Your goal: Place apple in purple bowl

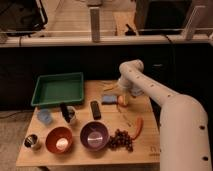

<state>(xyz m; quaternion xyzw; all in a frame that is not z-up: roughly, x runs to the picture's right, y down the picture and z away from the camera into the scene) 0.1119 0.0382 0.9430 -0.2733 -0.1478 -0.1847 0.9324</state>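
The apple [122, 100], small and orange-red with a yellowish patch, sits on the wooden table [150, 147] right of centre. My gripper [123, 93] hangs at the end of the white arm [150, 92], directly over the apple and touching or nearly touching its top. The purple bowl [94, 136] with its lilac inside stands near the table's front edge, to the front left of the apple and apart from the gripper. It looks empty.
An orange-red bowl [59, 140] stands left of the purple bowl. A dark grape bunch [121, 140] and a curved orange-red piece [138, 127] lie to its right. A black bar [95, 109], blue sponge [109, 98], green tray [58, 89], blue cup [44, 116] and metal cup [32, 141] are also on the table.
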